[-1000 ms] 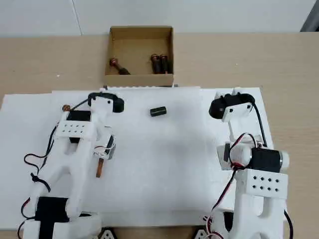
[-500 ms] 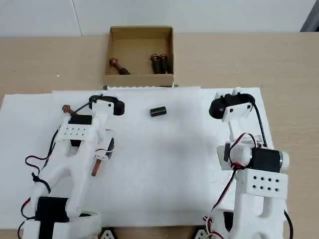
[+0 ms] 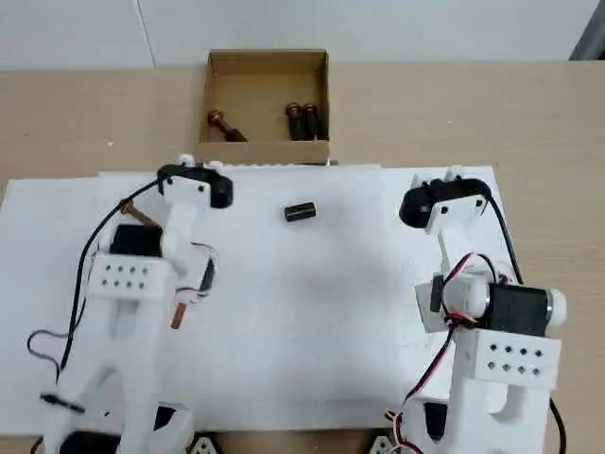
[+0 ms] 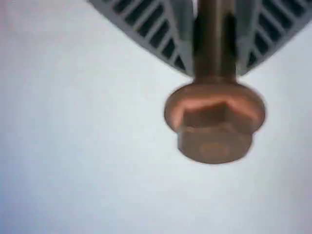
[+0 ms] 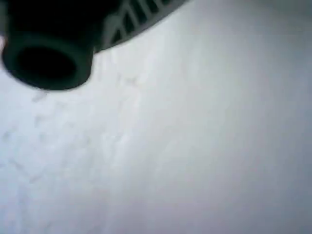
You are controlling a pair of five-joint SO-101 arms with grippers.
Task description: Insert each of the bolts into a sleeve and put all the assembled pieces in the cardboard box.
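Note:
My left gripper (image 4: 214, 34) is shut on a copper bolt (image 4: 214, 122), its hex head sticking out past the ribbed jaws. From above, that bolt (image 3: 133, 210) pokes out at the left arm's side, over the white mat's left part. The right gripper (image 5: 58, 24) holds a black sleeve (image 5: 46, 63) with its open bore facing the camera; overhead this gripper (image 3: 437, 200) hangs over the mat's right side. A second black sleeve (image 3: 301, 211) lies loose on the mat between the arms. The cardboard box (image 3: 267, 59) behind the mat holds assembled pieces (image 3: 305, 119).
A white foam mat (image 3: 312, 322) covers the wooden table (image 3: 529, 113). One more assembled piece (image 3: 225, 127) lies in the box's left part. A copper-coloured rod (image 3: 178, 312) shows beside the left arm's lower link.
The left arm has risen and drawn back toward its base, its head shifting slightly toward the box with the bolt still gripped. The right arm has barely shifted.

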